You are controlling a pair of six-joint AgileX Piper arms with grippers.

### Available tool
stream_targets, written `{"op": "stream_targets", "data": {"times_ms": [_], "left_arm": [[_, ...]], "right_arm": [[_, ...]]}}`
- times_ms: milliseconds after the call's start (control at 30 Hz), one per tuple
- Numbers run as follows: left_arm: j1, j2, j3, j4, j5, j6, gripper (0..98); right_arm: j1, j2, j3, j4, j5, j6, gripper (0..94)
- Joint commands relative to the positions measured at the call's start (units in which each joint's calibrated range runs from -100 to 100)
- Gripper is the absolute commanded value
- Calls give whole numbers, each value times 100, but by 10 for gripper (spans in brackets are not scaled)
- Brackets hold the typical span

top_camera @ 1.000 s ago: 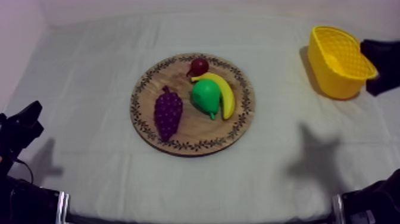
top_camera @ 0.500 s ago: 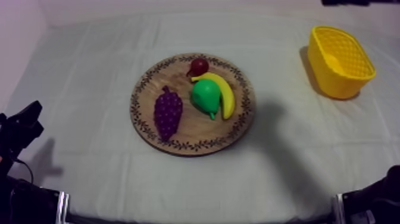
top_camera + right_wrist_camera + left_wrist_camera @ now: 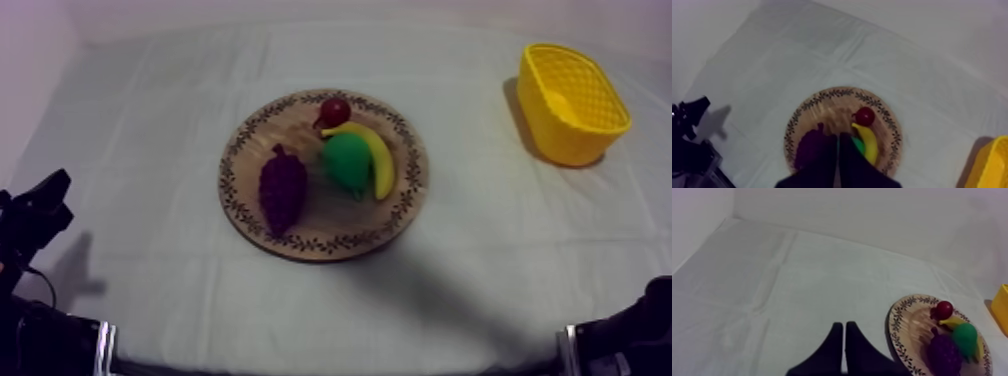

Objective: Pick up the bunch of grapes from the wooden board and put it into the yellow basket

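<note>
Nearest, my left gripper (image 3: 843, 330) rests low at its side of the grey-white worktop (image 3: 150, 290). Its black fingers are pressed together on nothing, well apart from the round wooden board with the patterned rim (image 3: 400, 215). My right gripper (image 3: 838, 145) hangs above that board. Its fingers are likewise together as a narrow wedge with nothing between them, aimed about where the purple bunch of grapes (image 3: 283, 188) meets the green pear (image 3: 347, 160). The grapes lie on the board's left part, just beside the pear. Beyond the pear curves the yellow banana (image 3: 378, 160), and the small red fruit (image 3: 334, 110) sits at the board's far rim. Farthest off, at the right, stands the yellow basket (image 3: 572, 100), with no fruit in it that I can make out.

I judge the task barely begun: the right arm is placed over the board, but no grasp is made. Parting the fingers, descending, closing, lifting and carrying to the basket are all left. The right wrist view gives the fingers' line over the grapes. The top view gives the bare stretch of cloth between board and basket.
</note>
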Motion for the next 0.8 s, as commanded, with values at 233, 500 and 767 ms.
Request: {"op": "stream_targets", "data": {"times_ms": [233,500,767], "left_arm": [[0,0,-2,-4,-5,1,1],[0,0,-2,-4,-5,1,1],[0,0,-2,-4,-5,1,1]], "right_arm": [[-348,927,-1410,201,973,-677,3],[-560,1401,-1314,259,1062,-1034,2],[-626,1960,-1294,238,1086,-1270,2]]}}
